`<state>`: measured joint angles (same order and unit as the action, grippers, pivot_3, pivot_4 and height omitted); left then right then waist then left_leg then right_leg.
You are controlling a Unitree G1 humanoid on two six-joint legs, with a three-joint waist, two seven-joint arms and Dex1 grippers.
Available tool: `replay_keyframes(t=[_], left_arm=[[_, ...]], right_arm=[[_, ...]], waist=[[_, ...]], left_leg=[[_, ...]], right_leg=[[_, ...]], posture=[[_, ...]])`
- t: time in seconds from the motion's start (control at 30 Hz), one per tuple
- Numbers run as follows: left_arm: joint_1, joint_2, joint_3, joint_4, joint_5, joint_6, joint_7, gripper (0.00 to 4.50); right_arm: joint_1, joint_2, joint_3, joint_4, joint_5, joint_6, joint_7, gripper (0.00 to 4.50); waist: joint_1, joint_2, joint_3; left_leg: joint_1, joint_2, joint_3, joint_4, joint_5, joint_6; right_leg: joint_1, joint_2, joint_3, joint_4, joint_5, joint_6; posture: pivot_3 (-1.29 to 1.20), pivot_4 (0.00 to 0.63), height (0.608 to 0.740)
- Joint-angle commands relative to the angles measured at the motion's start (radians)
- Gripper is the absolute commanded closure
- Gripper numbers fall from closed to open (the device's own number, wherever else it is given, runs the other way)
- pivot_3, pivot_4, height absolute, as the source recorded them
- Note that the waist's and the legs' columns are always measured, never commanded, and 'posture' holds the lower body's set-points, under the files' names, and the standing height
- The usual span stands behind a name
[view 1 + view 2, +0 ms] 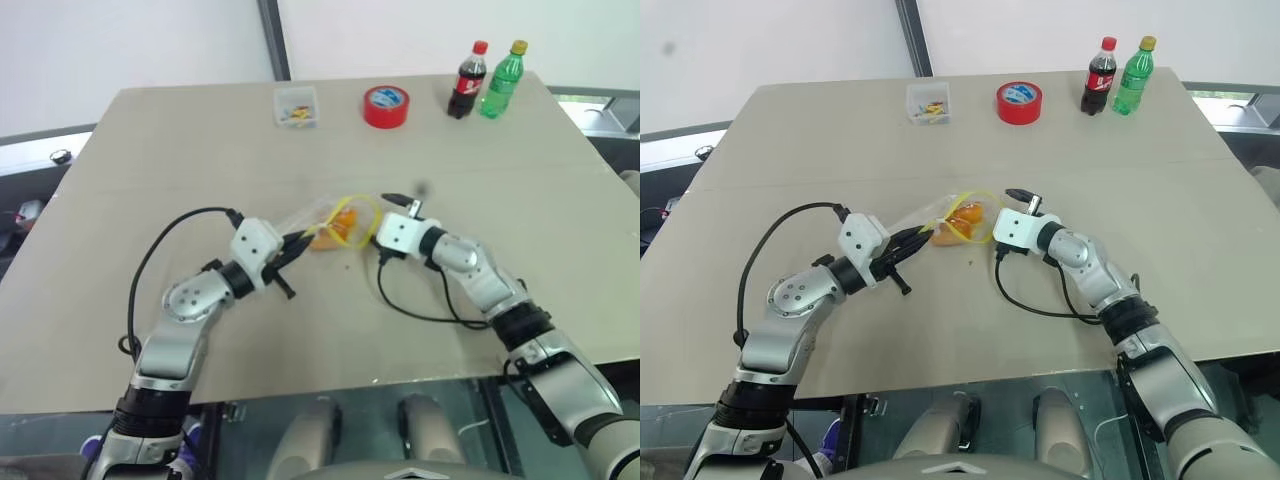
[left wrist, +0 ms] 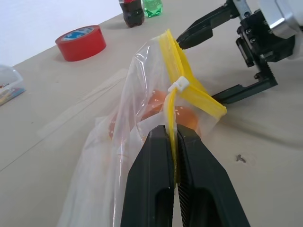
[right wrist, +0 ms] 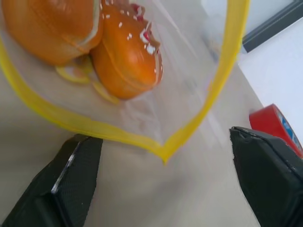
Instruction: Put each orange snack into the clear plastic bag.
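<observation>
The clear plastic bag [image 1: 322, 216] lies mid-table with its yellow-sealed mouth held agape. Both orange snacks sit inside it, one [image 3: 49, 26] pressed against the other [image 3: 129, 53], and they show as an orange patch [image 1: 343, 226] in the head view. My left gripper [image 2: 172, 130] is shut on the bag's yellow seal strip [image 2: 189, 87] near a white slider, coming in from the bag's left. My right gripper [image 1: 379, 226] stands open just outside the mouth on the right, with nothing between its fingers [image 3: 78, 163].
At the table's far edge stand a small clear box [image 1: 296, 106], a red tape roll [image 1: 386, 106], a cola bottle [image 1: 467, 80] and a green bottle [image 1: 502, 79]. Black cables loop from both wrists onto the table [image 1: 560, 200].
</observation>
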<state>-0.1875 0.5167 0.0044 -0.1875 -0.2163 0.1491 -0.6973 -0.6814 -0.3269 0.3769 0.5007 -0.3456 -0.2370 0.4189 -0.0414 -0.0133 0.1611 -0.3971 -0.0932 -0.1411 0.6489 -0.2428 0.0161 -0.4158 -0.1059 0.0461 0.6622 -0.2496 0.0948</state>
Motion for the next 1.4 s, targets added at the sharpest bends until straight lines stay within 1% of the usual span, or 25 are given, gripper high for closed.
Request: replay_keyframes(t=[0.03,0.07,0.13,0.23,0.27,0.37,0.47,0.63,0.7,0.77,0.83,0.93,1.0,1.03,1.07,1.1,1.17,1.23,1.27,1.3,1.37,1.4], left_arm=[[0.002,0.013,0.028,-0.052,-0.020,-0.004,-0.005,4.50],[0.002,0.013,0.028,-0.053,-0.022,-0.005,-0.004,4.50],[0.002,0.012,0.031,-0.054,-0.030,-0.006,-0.005,4.50],[0.004,0.015,0.033,-0.055,-0.033,-0.014,-0.007,4.50],[0.003,0.016,0.035,-0.055,-0.034,-0.015,-0.008,4.50],[-0.022,0.016,0.045,-0.041,-0.046,-0.011,-0.007,4.50],[-0.122,0.015,0.048,0.034,-0.052,-0.015,-0.017,4.50],[-0.379,0.012,0.014,0.276,0.036,-0.111,-0.005,4.50],[-0.488,0.004,0.002,0.391,0.064,-0.175,-0.004,4.50],[-0.557,0.001,-0.008,0.475,0.088,-0.239,-0.004,4.50],[-0.587,0.006,-0.024,0.534,0.116,-0.318,-0.012,4.50],[-0.546,0.013,-0.042,0.527,0.130,-0.399,-0.025,4.50],[-0.489,0.011,-0.047,0.473,0.113,-0.397,-0.036,4.50],[-0.442,0.012,-0.057,0.431,0.115,-0.399,-0.041,4.50],[-0.372,0.015,-0.073,0.380,0.130,-0.403,-0.041,4.50],[-0.309,0.013,-0.084,0.335,0.141,-0.398,-0.036,4.50],[-0.233,0.009,-0.098,0.275,0.161,-0.379,-0.021,4.50],[-0.193,0.003,-0.106,0.229,0.176,-0.363,-0.009,4.50],[-0.181,-0.004,-0.107,0.210,0.179,-0.349,-0.002,4.50],[-0.174,-0.005,-0.112,0.199,0.190,-0.346,0.001,4.50],[-0.171,-0.007,-0.122,0.185,0.209,-0.344,0.007,4.50],[-0.175,-0.009,-0.124,0.183,0.221,-0.341,0.014,4.50]], right_arm=[[-0.039,0.012,-0.012,0.053,0.002,-0.078,-0.023,1.72],[-0.044,0.012,-0.012,0.069,0.000,-0.089,-0.025,2.07],[-0.053,0.016,-0.028,0.100,0.017,-0.107,-0.027,3.10],[-0.070,0.021,-0.048,0.146,0.029,-0.130,-0.047,4.41],[-0.077,0.020,-0.055,0.165,0.027,-0.133,-0.060,4.46],[-0.105,0.006,-0.093,0.200,0.036,-0.138,-0.096,4.46],[-0.159,-0.030,-0.156,0.227,0.058,-0.120,-0.138,4.46],[-0.262,-0.127,-0.212,0.267,0.040,-0.094,-0.215,4.46],[-0.290,-0.177,-0.226,0.255,0.028,-0.084,-0.233,4.46],[-0.291,-0.219,-0.242,0.212,0.028,-0.070,-0.234,4.46],[-0.247,-0.261,-0.267,0.109,0.050,-0.044,-0.202,4.46],[-0.115,-0.306,-0.294,-0.103,0.081,0.041,-0.129,4.46],[-0.006,-0.318,-0.307,-0.258,0.142,0.129,-0.045,4.46],[0.065,-0.328,-0.308,-0.342,0.150,0.174,-0.015,4.46],[0.166,-0.336,-0.305,-0.446,0.176,0.224,0.028,4.46],[0.257,-0.345,-0.297,-0.525,0.181,0.257,0.056,4.21],[0.373,-0.363,-0.287,-0.628,0.191,0.301,0.103,3.67],[0.454,-0.384,-0.293,-0.721,0.261,0.372,0.182,2.77],[0.482,-0.404,-0.302,-0.761,0.296,0.387,0.227,2.34],[0.494,-0.421,-0.312,-0.795,0.312,0.396,0.253,1.99],[0.481,-0.444,-0.313,-0.868,0.347,0.423,0.305,1.99],[0.455,-0.448,-0.290,-0.903,0.350,0.429,0.332,1.99]], waist=[[0.000,0.000,0.000],[0.000,0.000,0.000],[-0.001,0.000,0.000],[-0.001,0.000,0.000],[-0.001,0.000,0.000],[-0.001,0.000,0.000],[0.002,0.000,0.001],[0.003,0.000,0.001],[0.000,0.000,0.001],[-0.001,0.000,0.001],[-0.006,0.000,0.001],[-0.009,0.000,0.001],[-0.015,0.000,0.001],[-0.017,0.000,0.001],[-0.016,0.000,0.000],[-0.016,0.000,0.000],[-0.009,0.000,0.000],[0.001,0.001,0.002],[0.002,0.001,0.002],[0.003,0.001,0.002],[0.006,0.002,0.002],[0.005,0.002,0.002]], left_leg=[[0.000,0.000,0.000,0.000,0.000,0.000],[0.000,0.000,0.000,0.000,0.000,0.000],[0.000,0.000,0.000,0.000,0.000,0.000],[0.000,0.000,0.000,0.000,0.000,0.000],[0.000,0.000,0.000,0.000,0.000,0.000],[0.000,0.000,0.000,0.000,0.000,0.000],[0.000,0.000,0.000,0.000,0.000,0.000],[-0.001,-0.001,-0.002,0.001,0.000,0.000],[-0.002,-0.002,-0.002,0.001,0.000,0.000],[-0.002,-0.002,-0.002,0.000,0.000,0.000],[-0.003,-0.002,-0.002,-0.001,0.000,0.000],[-0.004,-0.001,-0.001,-0.004,0.000,0.000],[-0.004,-0.001,-0.001,-0.005,0.000,0.000],[-0.004,-0.001,-0.001,-0.004,0.000,0.000],[-0.004,-0.001,0.000,-0.004,0.000,0.000],[-0.004,-0.001,-0.001,-0.004,0.000,0.000],[-0.003,-0.001,-0.001,-0.004,0.000,0.000],[-0.003,-0.001,0.001,0.000,0.000,0.001],[-0.002,-0.001,0.000,0.001,-0.002,0.004],[-0.001,-0.001,0.000,0.001,-0.002,0.005],[0.005,0.000,-0.001,0.003,-0.003,0.005],[0.005,0.000,-0.001,0.003,-0.003,0.005]], right_leg=[[0.000,0.000,0.000,0.000,0.000,0.000],[0.000,0.000,0.000,0.000,0.000,0.000],[0.000,0.000,0.000,0.000,0.000,0.000],[0.000,0.000,0.000,0.000,0.000,0.000],[0.000,0.000,0.000,0.000,0.000,0.000],[0.000,0.000,0.000,0.000,0.000,0.000],[0.000,0.000,0.000,0.000,0.000,0.000],[0.000,0.000,-0.002,0.000,0.000,0.000],[0.000,0.000,-0.002,-0.001,0.000,0.000],[0.000,0.000,-0.002,-0.002,0.000,0.000],[-0.001,-0.001,-0.002,-0.004,0.000,0.000],[-0.004,-0.001,0.000,-0.005,0.000,0.000],[-0.004,-0.001,0.000,-0.005,0.000,0.000],[-0.004,-0.001,0.000,-0.005,0.000,0.000],[-0.004,-0.001,0.000,-0.004,0.000,0.000],[-0.004,-0.001,0.000,-0.003,0.000,0.000],[-0.003,-0.001,0.001,-0.003,0.000,0.000],[-0.003,-0.001,0.001,0.000,0.000,0.000],[-0.002,-0.001,0.001,0.001,0.000,0.000],[0.000,0.000,0.001,0.001,0.000,0.000],[0.006,0.000,0.000,0.001,0.001,0.001],[0.007,0.000,0.000,0.000,0.001,0.001]], posture=[[0.00,0.150,0.740],[0.00,0.150,0.740],[0.00,0.150,0.740],[0.00,0.150,0.740],[0.00,0.150,0.740],[0.00,0.150,0.740],[0.00,0.150,0.740],[0.00,0.150,0.740],[0.00,0.150,0.740],[0.00,0.150,0.740],[0.00,0.150,0.740],[0.00,0.150,0.740],[0.00,0.150,0.740],[0.00,0.150,0.740],[0.00,0.150,0.740],[0.00,0.150,0.740],[0.00,0.150,0.740],[0.00,0.150,0.740],[0.00,0.150,0.740],[0.00,0.150,0.740],[0.00,0.150,0.740],[0.00,0.150,0.740]])
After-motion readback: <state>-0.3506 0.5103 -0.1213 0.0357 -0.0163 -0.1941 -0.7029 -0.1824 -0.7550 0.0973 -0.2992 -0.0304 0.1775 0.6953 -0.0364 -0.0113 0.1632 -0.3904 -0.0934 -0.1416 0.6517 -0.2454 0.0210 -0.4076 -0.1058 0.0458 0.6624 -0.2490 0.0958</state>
